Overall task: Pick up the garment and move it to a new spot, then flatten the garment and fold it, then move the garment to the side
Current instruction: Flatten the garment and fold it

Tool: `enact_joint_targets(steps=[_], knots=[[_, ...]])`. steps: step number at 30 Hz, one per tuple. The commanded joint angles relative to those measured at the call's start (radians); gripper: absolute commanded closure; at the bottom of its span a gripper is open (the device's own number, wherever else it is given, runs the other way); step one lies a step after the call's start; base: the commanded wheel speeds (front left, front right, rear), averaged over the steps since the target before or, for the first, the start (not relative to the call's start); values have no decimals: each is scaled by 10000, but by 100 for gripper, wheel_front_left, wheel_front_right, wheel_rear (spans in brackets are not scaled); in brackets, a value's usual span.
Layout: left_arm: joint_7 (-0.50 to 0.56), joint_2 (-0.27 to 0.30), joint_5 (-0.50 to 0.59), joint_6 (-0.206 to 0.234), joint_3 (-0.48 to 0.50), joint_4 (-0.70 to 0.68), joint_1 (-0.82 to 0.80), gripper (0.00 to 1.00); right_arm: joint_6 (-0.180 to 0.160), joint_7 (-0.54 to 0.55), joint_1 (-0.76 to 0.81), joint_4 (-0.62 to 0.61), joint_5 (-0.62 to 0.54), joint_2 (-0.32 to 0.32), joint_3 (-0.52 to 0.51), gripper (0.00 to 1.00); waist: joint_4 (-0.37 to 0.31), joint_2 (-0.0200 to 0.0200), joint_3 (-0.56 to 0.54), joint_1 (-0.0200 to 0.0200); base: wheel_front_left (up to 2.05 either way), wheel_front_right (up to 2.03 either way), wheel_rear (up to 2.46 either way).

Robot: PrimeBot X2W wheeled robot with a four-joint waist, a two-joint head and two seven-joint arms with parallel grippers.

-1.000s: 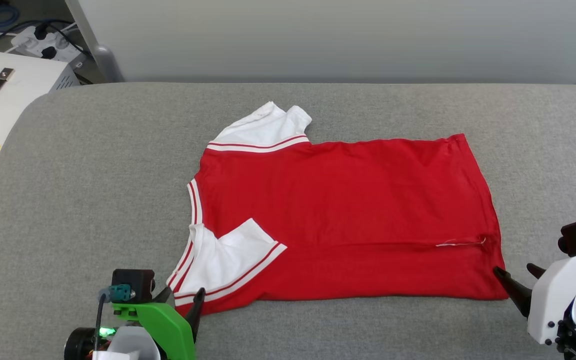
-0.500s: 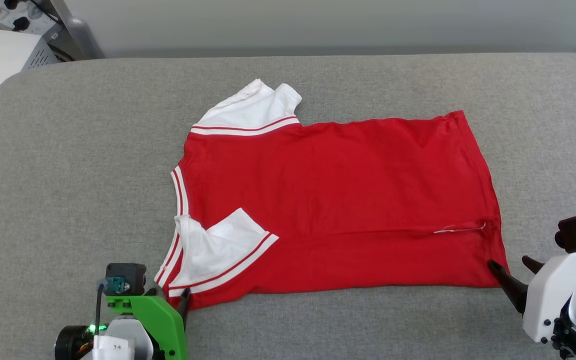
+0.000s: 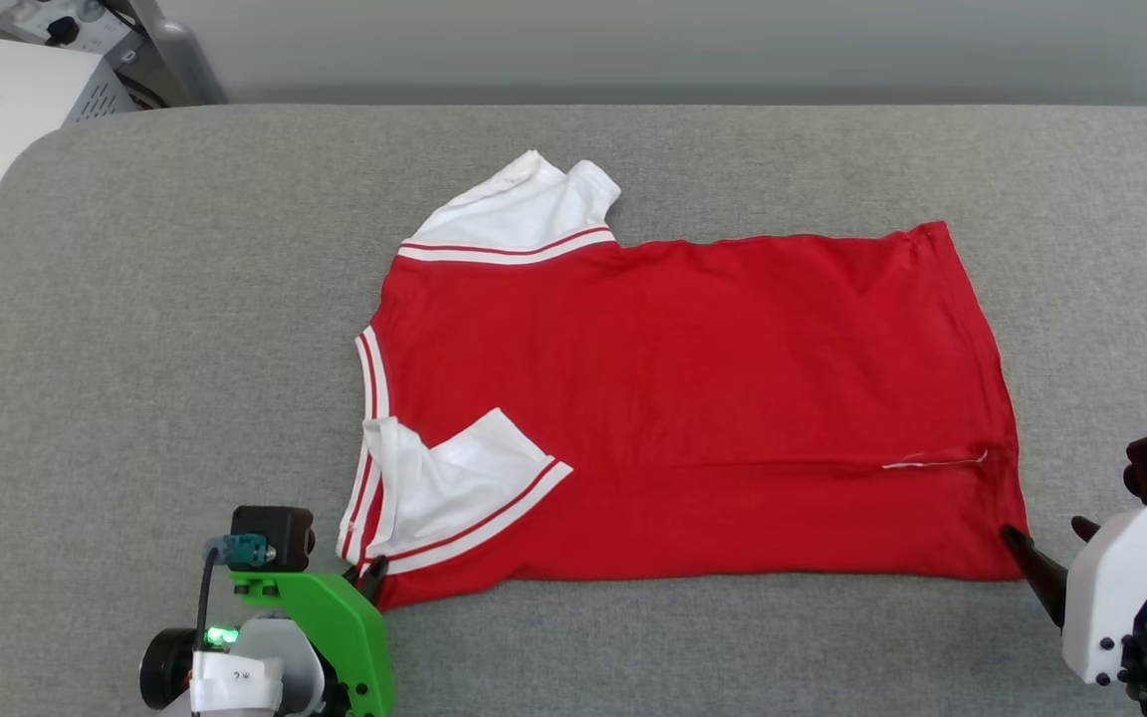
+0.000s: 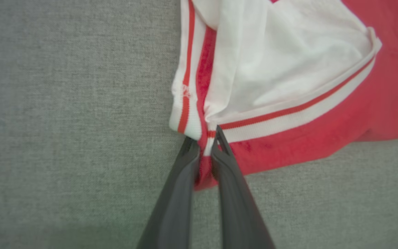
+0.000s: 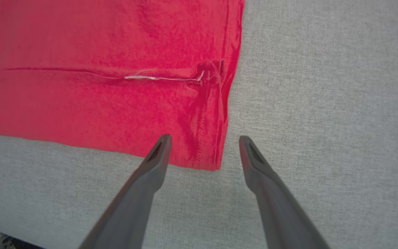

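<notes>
While the shirt [image 3: 693, 398] lay flat on the grey cushion [image 3: 185, 299], the left gripper [image 4: 204, 145] held its near shoulder corner in a narrow pinch, and the right gripper [image 5: 204, 138] stood wide astride the near hem corner, likely so both corners could lift together.

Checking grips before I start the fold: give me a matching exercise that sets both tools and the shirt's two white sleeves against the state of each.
Things:
1. left tool
2. right tool
3. near sleeve
4. far sleeve

States:
A. folded in over the red body of the garment
B. open, one fingertip over red cloth, the other over the grey surface
C. shut on the cloth at the collar end's near corner
D. sticking out past the body's far edge

Pairs: 1-C, 2-B, 3-A, 4-D
</notes>
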Motion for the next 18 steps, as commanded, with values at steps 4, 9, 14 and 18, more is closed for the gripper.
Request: enact_joint_targets(steps=[4,9,14,18], knots=[[-326,237,56,60,225,-663,183,100,-78,125,-11,576,-430,114,-252,0,361,0,-184,0,0,0,0],[-358,513,77,218,372,-1757,246,100,-78,122,-180,1257,-769,440,-509,0,588,0,-161,0,0,0,0],[-226,703,146,344,323,-2368,317,100,-78,-80,-426,1915,-853,640,-614,0,711,0,-85,0,0,0,0],[-198,756,203,350,251,-2506,353,100,-78,-235,-636,2486,-850,711,-646,0,753,0,-13,0,0,0,0]])
